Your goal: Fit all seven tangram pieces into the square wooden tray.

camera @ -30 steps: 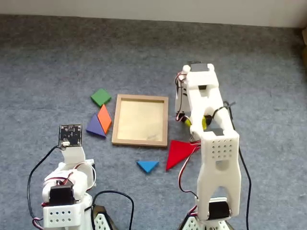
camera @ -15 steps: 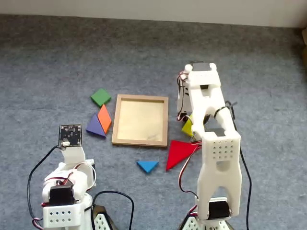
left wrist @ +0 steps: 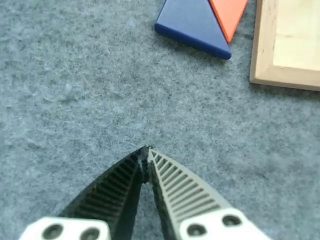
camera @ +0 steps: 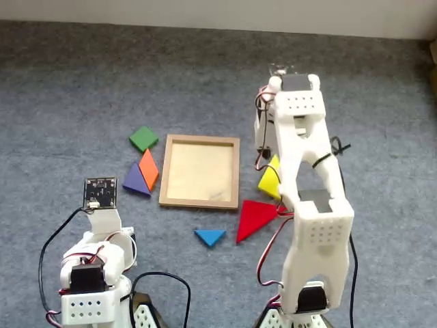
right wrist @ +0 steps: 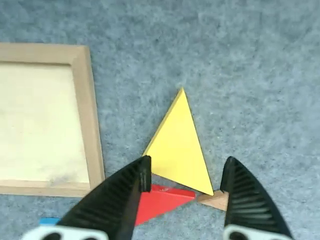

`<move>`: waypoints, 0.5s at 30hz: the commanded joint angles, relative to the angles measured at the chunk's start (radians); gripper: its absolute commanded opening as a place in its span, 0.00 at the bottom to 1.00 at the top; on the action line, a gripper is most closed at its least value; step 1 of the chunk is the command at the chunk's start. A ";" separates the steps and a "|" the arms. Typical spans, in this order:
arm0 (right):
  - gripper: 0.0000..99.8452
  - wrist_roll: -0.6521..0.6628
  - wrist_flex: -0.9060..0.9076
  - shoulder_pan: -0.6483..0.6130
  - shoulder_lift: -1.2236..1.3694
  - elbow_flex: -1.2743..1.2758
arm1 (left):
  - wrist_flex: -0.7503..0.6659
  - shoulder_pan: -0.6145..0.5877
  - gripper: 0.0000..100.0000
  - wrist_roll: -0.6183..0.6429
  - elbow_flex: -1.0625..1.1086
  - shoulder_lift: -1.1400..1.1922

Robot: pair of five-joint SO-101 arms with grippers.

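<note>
Right gripper (right wrist: 187, 167): jaws spread, holding nothing, straddling the wide end of the yellow triangle (right wrist: 177, 150). The triangle lies flat on the carpet, with its long axis running away from the jaws to a sharp apex, roughly parallel to the nearest rim of the wooden tray (right wrist: 92, 115). It sits just beside that rim without touching it.

Its near edge meets the red triangle (right wrist: 160, 197), and its corner meets a small tan piece (right wrist: 215, 200).

Left gripper (left wrist: 147, 155): jaws pressed together, empty, parked over bare carpet. The navy triangle (left wrist: 192, 22) and orange piece (left wrist: 228, 15) lie ahead of it by the tray's other side.

The right arm is clearly nearer yellow, so I'd judge a pinch across the wide end comes next, then a carry sideways over the rim. 0 of 7 are placed.

The high view adds the layout: green square (camera: 143, 138) beyond the orange piece, and small blue triangle (camera: 210, 236) next to red. There the arm covers part of yellow (camera: 271, 179) and hides the tan piece; the wrist view shows both.
</note>
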 commanded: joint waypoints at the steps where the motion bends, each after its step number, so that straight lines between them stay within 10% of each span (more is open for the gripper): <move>1: 0.23 0.012 0.048 -0.015 -0.120 -0.012 | 0.005 -0.008 0.01 -0.008 0.021 -0.013; 15: 0.23 0.015 -0.354 -0.157 -0.717 0.725 | 0.005 -0.008 0.01 -0.008 0.021 -0.013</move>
